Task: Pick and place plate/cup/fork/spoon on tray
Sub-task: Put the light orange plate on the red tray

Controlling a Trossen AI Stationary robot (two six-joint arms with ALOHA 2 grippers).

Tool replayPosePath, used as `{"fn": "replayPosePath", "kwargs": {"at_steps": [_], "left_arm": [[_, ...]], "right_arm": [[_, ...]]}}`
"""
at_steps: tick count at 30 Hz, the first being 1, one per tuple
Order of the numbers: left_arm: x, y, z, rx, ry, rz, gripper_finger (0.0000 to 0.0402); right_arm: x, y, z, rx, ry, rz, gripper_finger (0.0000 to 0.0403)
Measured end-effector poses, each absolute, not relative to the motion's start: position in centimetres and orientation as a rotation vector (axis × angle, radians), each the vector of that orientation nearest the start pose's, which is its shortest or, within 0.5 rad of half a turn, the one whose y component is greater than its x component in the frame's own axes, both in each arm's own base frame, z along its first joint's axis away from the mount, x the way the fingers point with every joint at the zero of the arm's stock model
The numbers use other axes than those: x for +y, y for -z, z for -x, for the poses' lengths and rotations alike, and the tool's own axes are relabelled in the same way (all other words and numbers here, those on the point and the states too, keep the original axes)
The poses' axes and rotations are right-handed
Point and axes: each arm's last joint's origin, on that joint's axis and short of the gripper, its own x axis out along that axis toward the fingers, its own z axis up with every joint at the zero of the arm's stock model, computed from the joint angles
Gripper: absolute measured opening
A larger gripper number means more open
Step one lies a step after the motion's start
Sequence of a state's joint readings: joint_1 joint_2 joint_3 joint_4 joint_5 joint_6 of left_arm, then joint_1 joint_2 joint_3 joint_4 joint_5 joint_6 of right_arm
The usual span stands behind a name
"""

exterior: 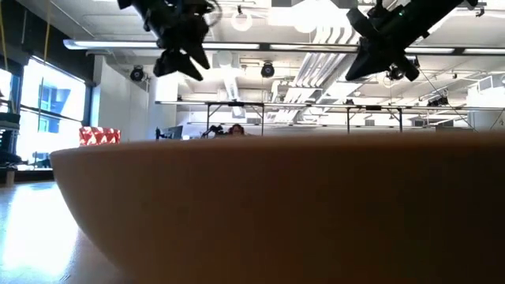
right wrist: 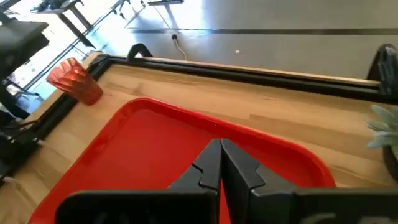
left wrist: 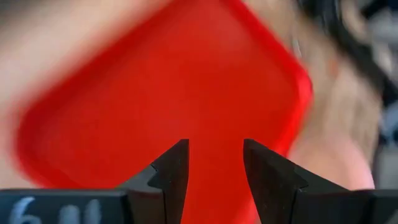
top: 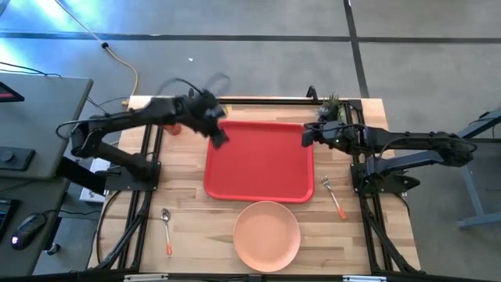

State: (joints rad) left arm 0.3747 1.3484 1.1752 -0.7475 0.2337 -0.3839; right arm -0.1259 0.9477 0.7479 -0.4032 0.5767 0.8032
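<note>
The red tray (top: 258, 160) lies mid-table. The peach plate (top: 267, 235) lies flat in front of it, near the table's near edge. The spoon (top: 167, 227) lies at the near left and the fork (top: 334, 196) to the right of the tray. The red-orange cup (right wrist: 76, 81) stands upright at the far left, partly hidden under my left arm in the high view. My left gripper (left wrist: 214, 168) is open and empty above the tray's far left part (top: 219, 135). My right gripper (right wrist: 221, 165) is shut and empty above the tray's far right corner (top: 307, 135).
A small green potted plant (top: 333, 106) stands at the far right corner, just behind my right gripper. Black frame rails run along the table's left, right and far sides. In the low view the plate (exterior: 268, 205) fills the foreground.
</note>
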Motion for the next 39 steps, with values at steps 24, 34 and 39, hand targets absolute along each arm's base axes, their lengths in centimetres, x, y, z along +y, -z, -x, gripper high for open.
{"fn": "replayPosePath", "kwargs": {"at_steps": [24,34,39], "left_arm": [[-5.3,-24.1,-32.8,1.054,-0.240,1.075,0.0140],[-6.7,-24.2,-32.9,0.960,-0.286,0.981,0.0139],[-8.0,-24.3,-32.8,0.937,-0.251,0.921,0.0133]], "right_arm": [[-6.2,-27.1,-19.6,0.521,0.692,-0.218,0.0001],[-3.6,-27.0,-20.2,0.463,0.607,-0.486,0.0001],[-1.5,-27.0,-20.4,0.428,0.589,-0.592,0.0001]]}}
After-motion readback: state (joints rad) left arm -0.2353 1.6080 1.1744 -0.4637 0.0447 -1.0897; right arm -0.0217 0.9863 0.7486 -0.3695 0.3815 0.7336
